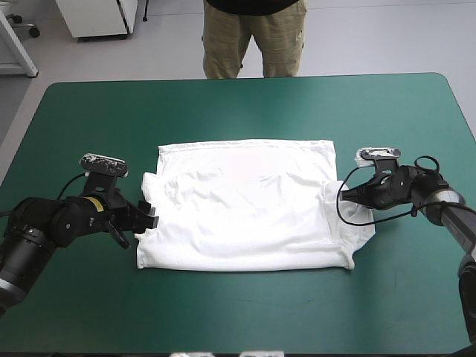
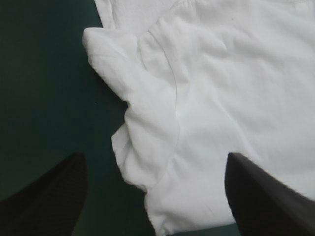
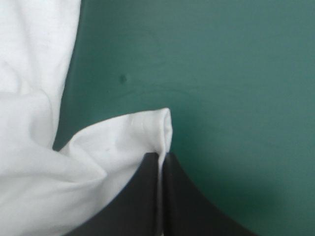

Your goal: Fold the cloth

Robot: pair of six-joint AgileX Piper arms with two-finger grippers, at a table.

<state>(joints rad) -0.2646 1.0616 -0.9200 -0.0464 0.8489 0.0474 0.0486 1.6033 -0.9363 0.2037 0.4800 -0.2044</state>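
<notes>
- High view — the white short-sleeved fabric T-shirt [image 1: 245,216] lies spread flat in the middle of the teal-green-covered table [image 1: 245,312], one sleeve toward each side edge; the left sleeve looks folded in already.
- Left wrist view: the left jaws stand wide apart astride the rumpled sleeve [image 2: 147,142], gripping nothing.
- Right wrist view — the right jaws pinch the other sleeve's hem [image 3: 147,128]; the folding, I judge, is already under way.

The white, short-sleeved T-shirt [image 1: 245,204] is lying spread flat in the middle of the teal-green cover [image 1: 223,312], its long sides running left to right. Light creases are crossing its body. Its left sleeve [image 2: 142,118] is bunching in soft folds at the left edge. Its right sleeve [image 1: 361,227] is sticking out at the right edge, the hem standing up pinched.
</notes>
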